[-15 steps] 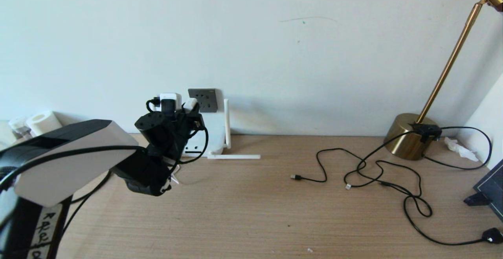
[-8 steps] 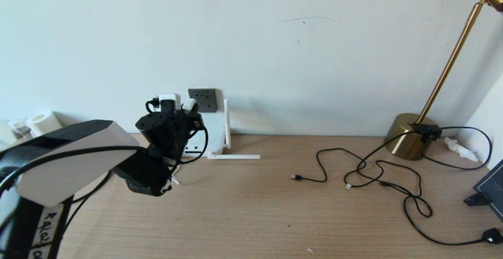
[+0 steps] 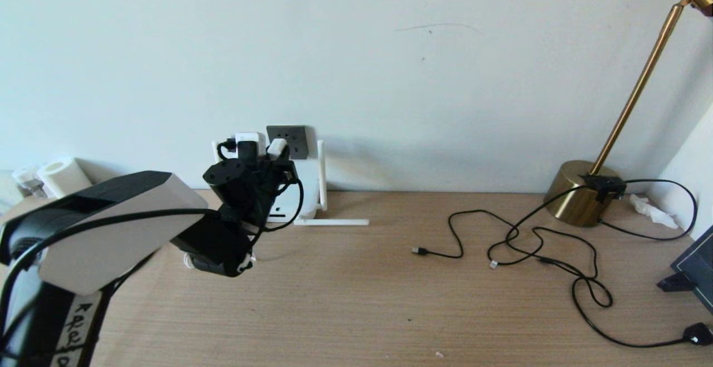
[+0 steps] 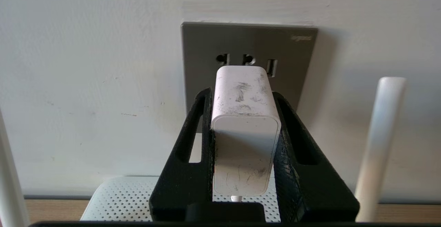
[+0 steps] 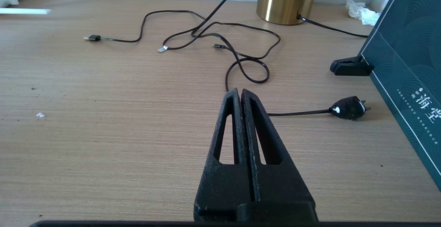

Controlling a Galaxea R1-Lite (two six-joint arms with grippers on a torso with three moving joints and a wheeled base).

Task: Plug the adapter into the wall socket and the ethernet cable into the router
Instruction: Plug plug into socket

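My left gripper (image 4: 243, 94) is shut on the adapter (image 4: 245, 127), a scuffed white block gripped by its sides. Its front end is right at the dark grey wall socket (image 4: 206, 48), just below the upper row of pin holes; I cannot tell whether they touch. In the head view the adapter (image 3: 277, 147) overlaps the socket's (image 3: 294, 141) left edge. The router (image 3: 306, 186) is below the socket, one antenna (image 3: 321, 175) upright and another (image 3: 334, 222) flat on the table. My right gripper (image 5: 240, 92) hovers shut and empty over the table. The ethernet cable is hidden.
Thin black cords (image 3: 535, 239) loop over the table's right half, ending in a black plug (image 3: 697, 333). A brass lamp base (image 3: 582, 191) stands at the back right, a dark board (image 3: 696, 267) on a clip at the right edge. White rolls (image 3: 61, 175) sit far left.
My left arm has moved slightly right, carrying the adapter with it. The cords on the right have not moved.
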